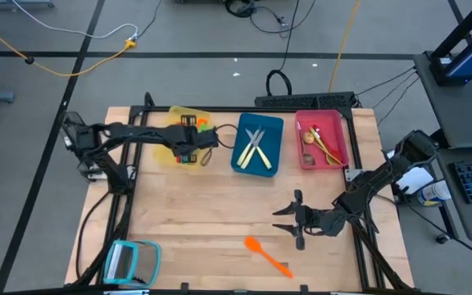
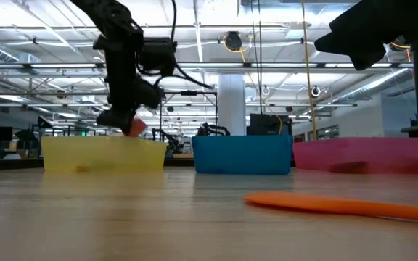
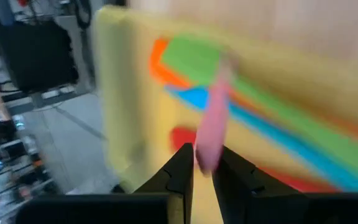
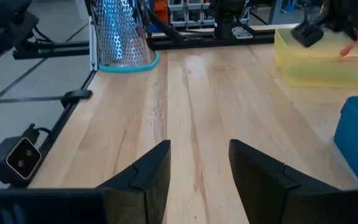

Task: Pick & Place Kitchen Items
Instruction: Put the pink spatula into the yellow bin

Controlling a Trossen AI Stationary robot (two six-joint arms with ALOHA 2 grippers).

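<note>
My left gripper [image 1: 188,152] hangs over the yellow tray [image 1: 169,123] at the far left, with a pink utensil [image 3: 215,106] between its fingertips. In the tray lie green [image 3: 194,57], orange [image 3: 161,62], blue [image 3: 197,99] and red [image 3: 182,137] utensils. An orange spoon-like utensil [image 1: 267,255] lies flat on the table near the front edge. My right gripper [image 1: 290,220] stands open just beyond it, above the bare wood, with nothing between its fingers [image 4: 145,174]. My left gripper has the pink utensil pinched by one end [image 3: 205,152] between its two fingers. The fingers slant down from above into the yellow tray and lie along the utensil, which sticks out ahead of them over the utensils in the tray. The blur hides whether its far end touches them.
A blue tray [image 1: 240,156] with pale utensils and a red tray [image 1: 344,147] with several more stand beside the yellow one along the far edge. A teal-rimmed metal grater stands at the near left corner. Bare wood lies across the table's middle.
</note>
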